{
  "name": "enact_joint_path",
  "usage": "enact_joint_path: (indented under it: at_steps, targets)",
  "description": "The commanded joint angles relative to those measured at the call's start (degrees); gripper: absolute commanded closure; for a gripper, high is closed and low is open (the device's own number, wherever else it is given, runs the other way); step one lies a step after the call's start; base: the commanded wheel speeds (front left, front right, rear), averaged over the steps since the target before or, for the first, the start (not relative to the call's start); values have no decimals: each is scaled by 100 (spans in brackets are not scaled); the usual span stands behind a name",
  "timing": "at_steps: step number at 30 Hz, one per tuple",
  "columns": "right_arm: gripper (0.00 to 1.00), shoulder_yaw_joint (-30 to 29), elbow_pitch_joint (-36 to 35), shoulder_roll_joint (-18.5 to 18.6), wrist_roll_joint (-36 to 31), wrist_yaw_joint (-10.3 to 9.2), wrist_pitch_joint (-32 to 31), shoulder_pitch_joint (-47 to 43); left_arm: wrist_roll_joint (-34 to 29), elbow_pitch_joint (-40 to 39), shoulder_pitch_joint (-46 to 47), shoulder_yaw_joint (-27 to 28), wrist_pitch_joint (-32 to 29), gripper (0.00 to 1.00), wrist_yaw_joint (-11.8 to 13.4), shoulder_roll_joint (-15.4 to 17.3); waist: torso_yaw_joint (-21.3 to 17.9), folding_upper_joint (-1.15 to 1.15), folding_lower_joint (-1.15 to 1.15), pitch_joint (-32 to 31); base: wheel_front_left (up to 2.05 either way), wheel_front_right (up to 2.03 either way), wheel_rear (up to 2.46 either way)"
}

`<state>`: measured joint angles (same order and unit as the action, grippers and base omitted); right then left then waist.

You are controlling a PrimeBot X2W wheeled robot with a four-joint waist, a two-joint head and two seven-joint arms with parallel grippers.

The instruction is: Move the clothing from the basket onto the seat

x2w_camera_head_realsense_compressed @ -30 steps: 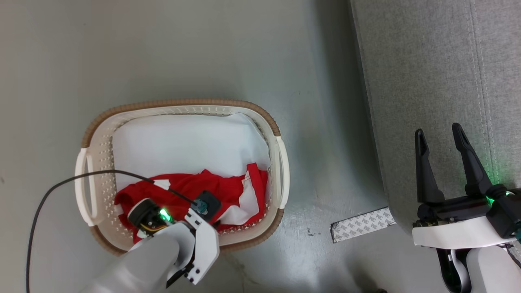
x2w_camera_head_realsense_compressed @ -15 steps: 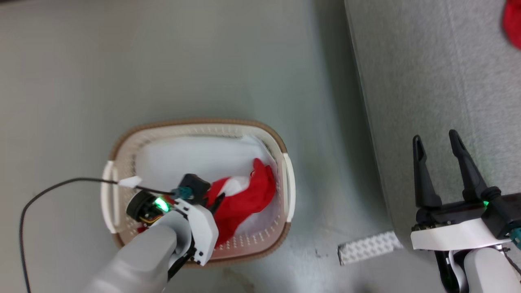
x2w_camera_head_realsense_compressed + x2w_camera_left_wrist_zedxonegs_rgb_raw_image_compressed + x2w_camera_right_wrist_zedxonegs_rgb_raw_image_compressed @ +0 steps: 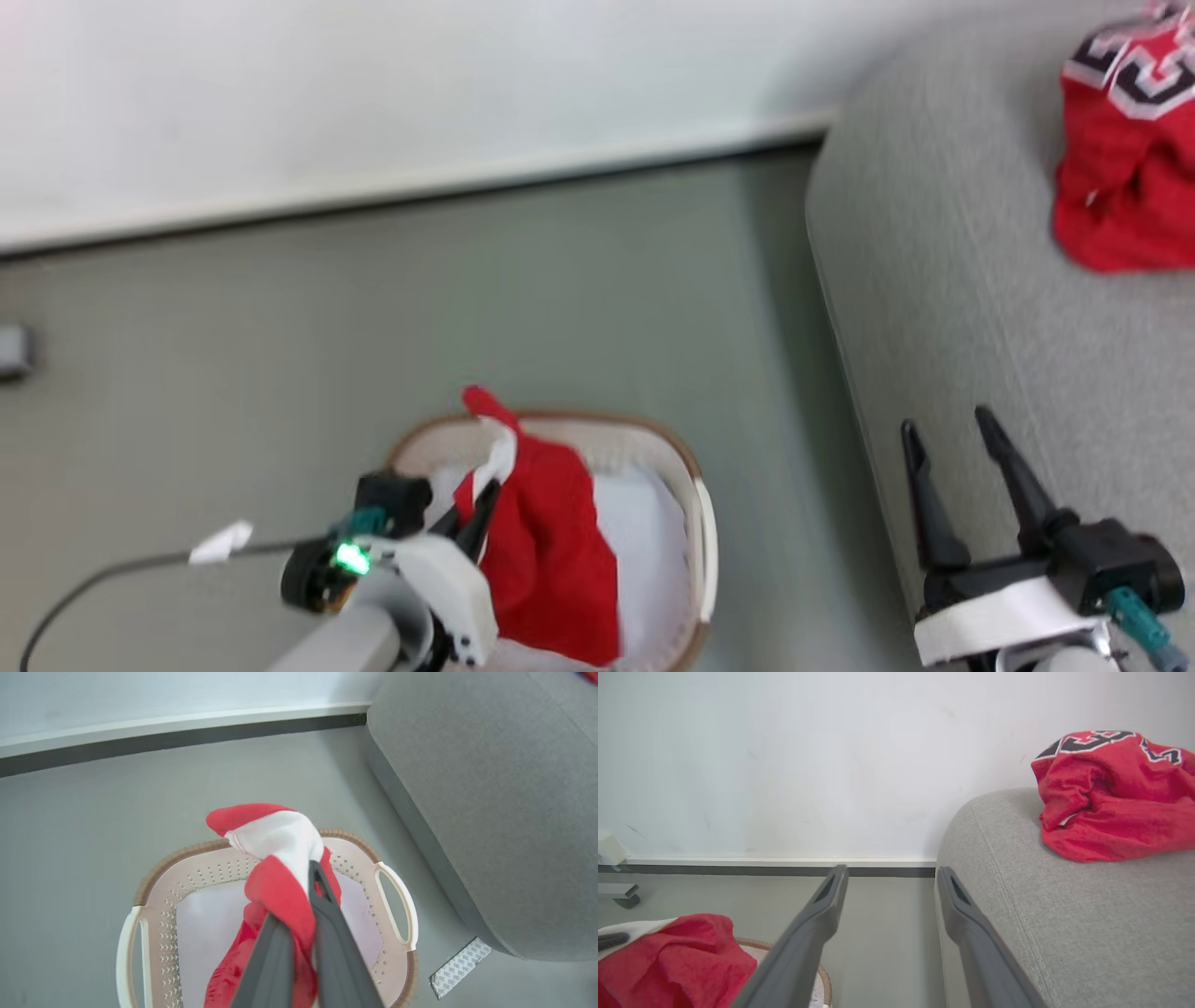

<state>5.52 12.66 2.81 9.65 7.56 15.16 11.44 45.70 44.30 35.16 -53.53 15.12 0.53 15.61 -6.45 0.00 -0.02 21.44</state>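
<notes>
My left gripper (image 3: 471,521) (image 3: 299,896) is shut on a red garment with white trim (image 3: 551,560) (image 3: 275,891) (image 3: 668,952), which hangs from it above the basket (image 3: 686,467) (image 3: 159,877). White cloth (image 3: 644,532) (image 3: 210,924) covers the basket's bottom. On the grey seat (image 3: 980,308) (image 3: 490,788) (image 3: 1087,914) at the right lies a crumpled red garment with a black number (image 3: 1120,187) (image 3: 1115,807). By the seat's front edge, my right gripper (image 3: 943,422) (image 3: 892,871) is open, nothing between its fingers.
A white wall with a dark baseboard (image 3: 187,737) runs behind the basket. A strip of patterned tape (image 3: 460,968) lies on the grey floor by the seat's corner. A black cable with a white tag (image 3: 219,541) trails from my left wrist.
My left gripper has shut on the red garment and lifted it up out of the basket. The head camera has tilted up, bringing the wall and the garment on the seat into view.
</notes>
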Motion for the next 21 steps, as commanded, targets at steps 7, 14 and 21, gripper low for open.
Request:
enact_joint_path:
  at_steps: [7, 14, 21]
  targets:
    - [0, 117, 228, 16, -36, -15, -1, -467, -439, -1336, -1296, 840, 3, 100, 331, 275, 666, 0, 2, -1585, 0, 0, 0]
    - [0, 382, 341, 14, 57, -15, -1, -746, -505, -2469, -2187, 1277, 4, 100, 621, 551, 786, 0, 2, -2178, 0, 0, 0]
    - [0, 1054, 394, 16, 18, -15, -2, -621, -493, -3669, -2553, 1414, -97, 100, 868, 927, 786, 0, 2, -2328, 0, 0, 0]
